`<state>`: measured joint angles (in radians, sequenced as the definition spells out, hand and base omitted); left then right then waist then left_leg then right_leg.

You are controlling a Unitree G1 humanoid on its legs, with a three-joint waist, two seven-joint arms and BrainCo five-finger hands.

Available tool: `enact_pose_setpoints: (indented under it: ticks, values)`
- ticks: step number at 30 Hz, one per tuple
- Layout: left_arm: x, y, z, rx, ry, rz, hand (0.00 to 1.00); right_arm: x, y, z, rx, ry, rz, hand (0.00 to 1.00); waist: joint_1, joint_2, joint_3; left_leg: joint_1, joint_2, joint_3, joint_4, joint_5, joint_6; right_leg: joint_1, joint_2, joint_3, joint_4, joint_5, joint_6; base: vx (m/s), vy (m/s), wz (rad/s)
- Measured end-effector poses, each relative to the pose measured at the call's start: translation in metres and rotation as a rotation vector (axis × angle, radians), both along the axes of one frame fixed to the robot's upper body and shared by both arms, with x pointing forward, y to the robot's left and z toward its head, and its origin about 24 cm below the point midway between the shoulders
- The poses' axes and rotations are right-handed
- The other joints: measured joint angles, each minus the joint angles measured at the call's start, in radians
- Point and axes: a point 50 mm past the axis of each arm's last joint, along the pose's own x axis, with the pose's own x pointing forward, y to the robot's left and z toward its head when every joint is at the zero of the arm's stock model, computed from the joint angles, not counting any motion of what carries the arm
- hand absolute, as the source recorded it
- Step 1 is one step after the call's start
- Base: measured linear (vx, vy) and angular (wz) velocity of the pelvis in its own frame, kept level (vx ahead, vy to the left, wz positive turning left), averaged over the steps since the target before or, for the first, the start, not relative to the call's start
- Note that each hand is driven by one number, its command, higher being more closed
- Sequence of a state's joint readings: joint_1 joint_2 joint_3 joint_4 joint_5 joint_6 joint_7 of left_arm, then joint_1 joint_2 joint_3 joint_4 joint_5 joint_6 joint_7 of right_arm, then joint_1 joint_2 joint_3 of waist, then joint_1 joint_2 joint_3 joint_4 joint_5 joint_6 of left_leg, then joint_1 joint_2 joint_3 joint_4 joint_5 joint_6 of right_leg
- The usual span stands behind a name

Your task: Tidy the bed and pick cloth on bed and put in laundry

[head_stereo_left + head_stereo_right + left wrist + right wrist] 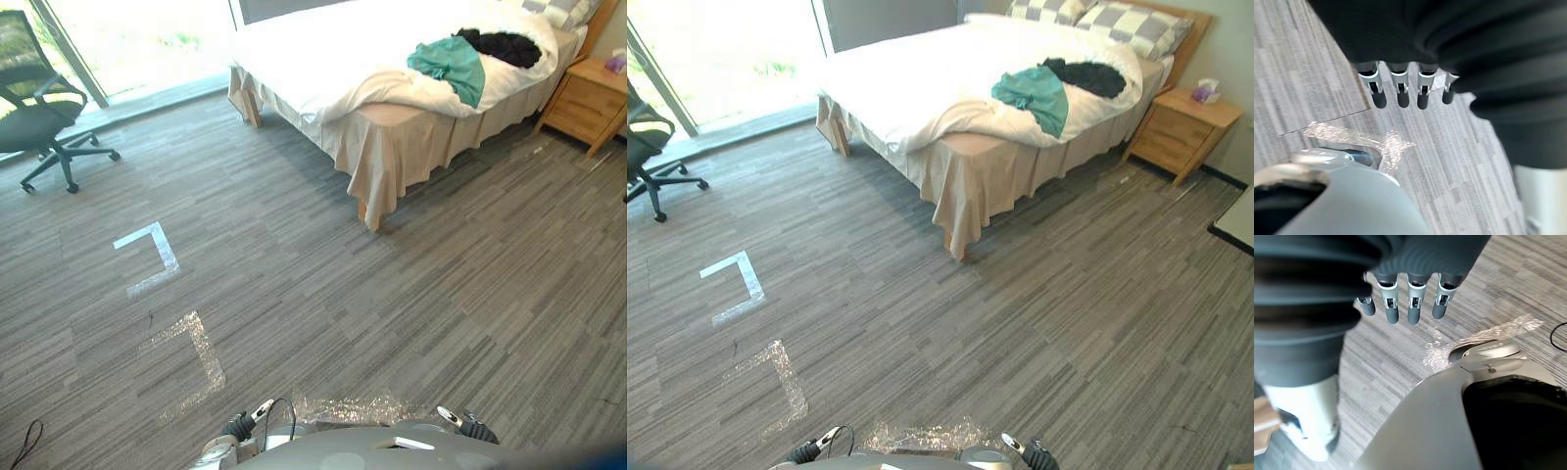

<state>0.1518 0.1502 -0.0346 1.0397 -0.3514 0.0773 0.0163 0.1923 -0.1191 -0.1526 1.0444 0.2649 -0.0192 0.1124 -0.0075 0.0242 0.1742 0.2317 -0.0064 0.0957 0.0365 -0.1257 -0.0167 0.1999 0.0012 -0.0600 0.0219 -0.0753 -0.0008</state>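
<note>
Cloth — teal cloth point(1034, 93) beside black cloth point(1089, 76) — lies at the bed's point(911, 78) side edge; left hand point(1401, 92) and right hand point(1413, 308) fingers released, empty.

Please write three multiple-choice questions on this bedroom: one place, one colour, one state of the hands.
1. The nightstand stands: A) by the head of the bed B) at its foot C) on it
2. The cloth beside the black cloth is: A) red B) teal C) yellow
3. The left hand and the right hand are: A) open, empty B) shut on cloth C) pressing the bed
Answers: 1 A, it stands near the pillows. 2 B, the teal cloth lies on the bed. 3 A, straight fingers hang over the floor, holding nothing.
</note>
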Motion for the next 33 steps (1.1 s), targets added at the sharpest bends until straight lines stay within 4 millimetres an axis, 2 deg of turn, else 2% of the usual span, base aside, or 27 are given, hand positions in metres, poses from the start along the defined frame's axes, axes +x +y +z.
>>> enact_pose_setpoints:
  ticks: [4,16,20,24,26,27,28,29,31,32,33]
  values:
    - [-0.001,0.000,0.000,-0.005,0.008,-0.018,0.00,0.000,0.001,0.000,0.000,-0.002,-0.003,0.00,0.001,-0.006,0.004,0.031,0.004,0.008,-0.006,0.000,-0.018,0.044,0.001,-0.026,-0.031,0.006,0.015,0.04,-0.030,0.06]
    - [0.000,0.001,0.000,-0.027,0.035,-0.082,0.00,0.007,0.002,0.000,0.006,-0.018,-0.006,0.00,0.003,-0.011,0.007,0.047,0.022,0.032,-0.036,-0.001,-0.022,0.053,0.019,-0.034,-0.049,0.007,0.032,-0.05,-0.042,-0.01]
    - [0.000,0.001,-0.001,-0.029,0.044,-0.086,0.00,0.006,0.002,0.000,0.007,-0.018,-0.012,0.00,0.002,-0.015,0.011,0.045,0.025,0.036,-0.039,-0.001,-0.022,0.052,0.023,-0.032,-0.060,0.015,0.019,-0.07,-0.034,-0.04]
    - [0.000,0.001,-0.001,-0.030,0.048,-0.088,0.00,0.005,0.002,0.000,0.007,-0.017,-0.027,0.00,0.003,-0.017,0.010,0.037,0.029,0.058,-0.053,0.001,-0.018,0.045,0.031,-0.012,-0.091,0.036,-0.013,-0.07,-0.031,-0.15]
    - [0.001,0.001,0.000,-0.031,0.048,-0.097,0.00,0.007,0.002,0.000,0.003,-0.021,-0.030,0.00,-0.001,-0.018,0.009,0.005,0.032,0.065,-0.047,0.000,-0.018,-0.017,0.033,-0.004,-0.033,0.006,-0.020,-0.06,-0.044,-0.20]
    - [0.003,0.002,0.000,-0.028,0.049,-0.113,0.00,0.011,0.002,0.001,0.001,-0.030,-0.041,0.00,-0.002,-0.017,0.013,-0.015,0.033,0.073,-0.033,0.000,-0.017,-0.093,0.028,-0.004,0.083,-0.047,-0.012,-0.02,-0.033,-0.09]
    - [0.006,0.004,0.001,-0.022,0.044,-0.117,0.00,0.013,0.004,0.001,0.004,-0.036,-0.057,0.00,-0.002,-0.029,0.028,-0.023,0.028,0.082,-0.021,0.000,-0.009,-0.146,0.016,-0.004,0.187,-0.090,0.010,-0.01,-0.036,-0.16]
    - [0.011,0.007,0.002,-0.013,0.034,-0.120,0.00,0.013,0.005,0.001,0.007,-0.037,-0.084,0.00,0.000,-0.039,0.046,-0.023,0.024,0.090,-0.009,0.003,0.003,-0.203,0.001,-0.010,0.322,-0.122,0.048,-0.02,-0.033,-0.21]
    - [0.015,0.013,0.004,0.007,0.031,-0.141,0.00,0.019,0.011,0.001,0.021,-0.055,-0.105,0.00,0.001,-0.065,0.074,-0.007,0.022,0.115,0.001,-0.001,0.010,-0.284,-0.020,-0.025,0.505,-0.133,0.082,-0.02,-0.044,-0.29]
    - [0.015,0.017,0.005,0.016,0.032,-0.144,0.00,0.021,0.010,0.001,0.022,-0.063,-0.121,0.00,0.000,-0.064,0.104,0.021,0.028,0.127,0.001,-0.005,0.017,-0.315,-0.040,-0.057,0.601,-0.145,0.106,-0.03,-0.034,-0.25]
    - [0.014,0.018,0.004,0.019,0.036,-0.143,0.00,0.022,0.011,0.001,0.026,-0.066,-0.134,0.00,-0.003,-0.070,0.106,0.031,0.029,0.130,0.001,-0.009,0.018,-0.325,-0.055,-0.074,0.636,-0.166,0.088,-0.03,-0.019,-0.31]
